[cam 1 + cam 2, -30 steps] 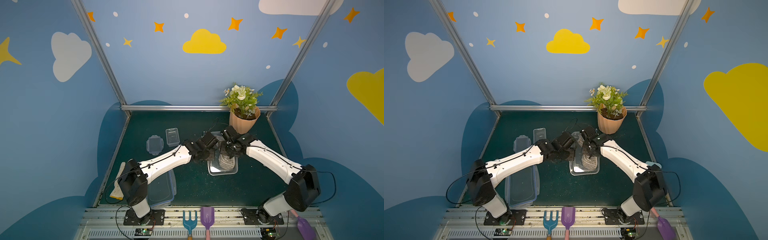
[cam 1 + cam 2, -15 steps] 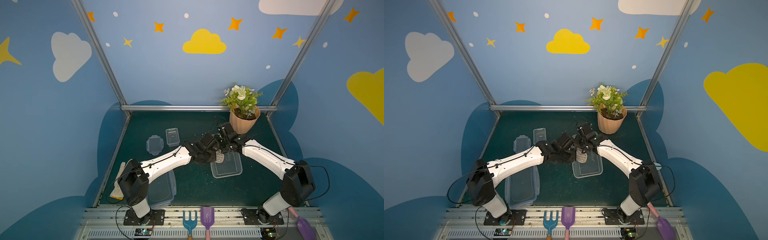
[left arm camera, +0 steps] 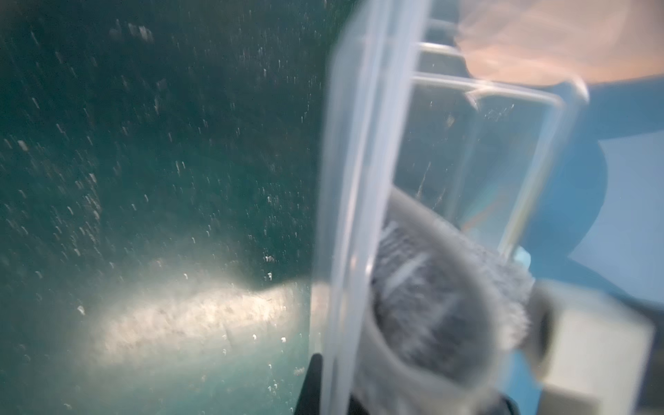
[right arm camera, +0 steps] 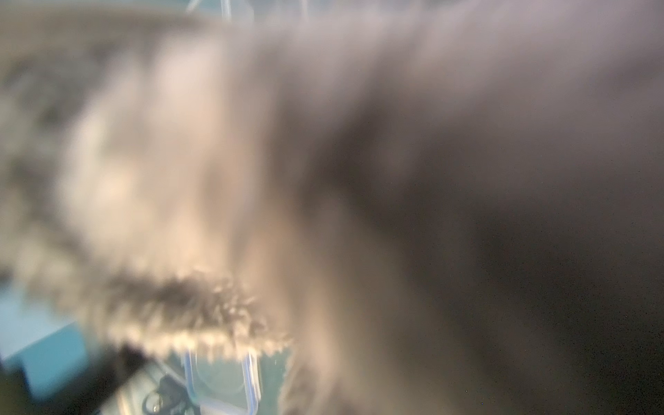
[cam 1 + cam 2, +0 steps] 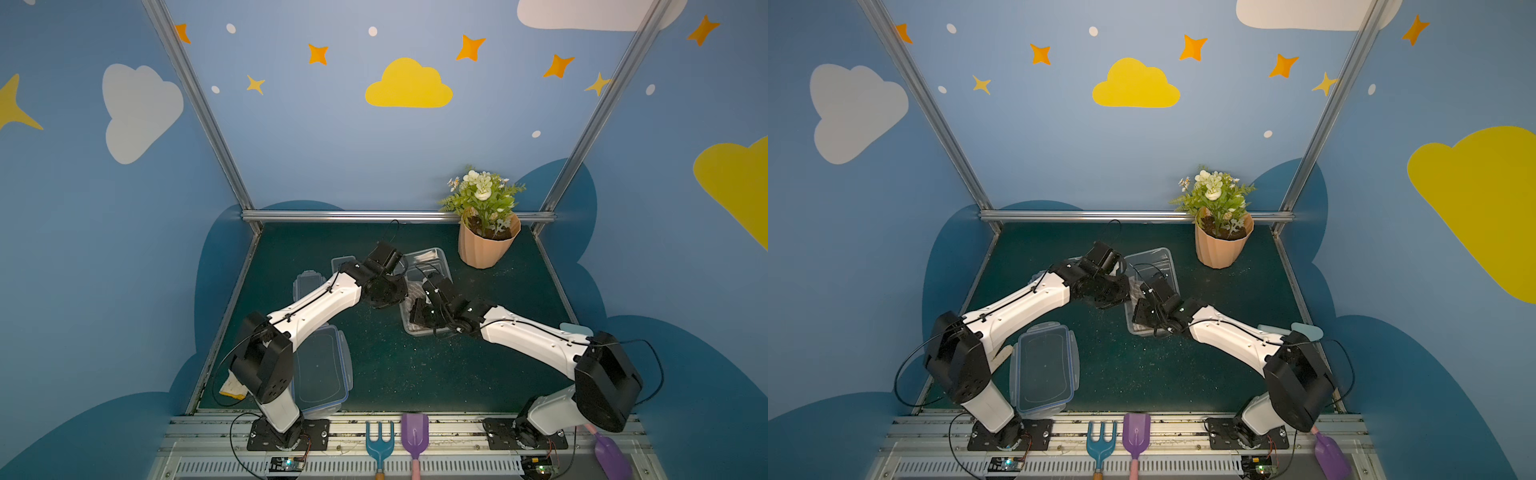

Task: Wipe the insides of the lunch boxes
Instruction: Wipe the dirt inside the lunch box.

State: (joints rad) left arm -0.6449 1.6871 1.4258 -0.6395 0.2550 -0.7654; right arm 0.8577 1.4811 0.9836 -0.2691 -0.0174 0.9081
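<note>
Top views show the large lunch box [image 5: 432,259] mid-tabletop [image 5: 415,374], near the back-right flowerpot [image 5: 486,249], partly hidden by the left arm [image 5: 316,303] and right arm [image 5: 528,336]. Left fingers [image 3: 313,377] clamp its rim; right fingers [image 5: 417,316] pinch the cloth [image 3: 442,298] inside.

Grey cloth [image 3: 449,287] inside clear lunch box [image 3: 345,179]; speckled green mat [image 3: 143,143] beside.

Both top views look steeply down from high at the near edge toward the rear wall [image 5: 374,166], sharing the whole surface [image 5: 386,374]. The left wrist view lies close against the lunch box [image 3: 359,179]. The right wrist view is nearly filled by the cloth [image 4: 179,143], blurred.
</note>
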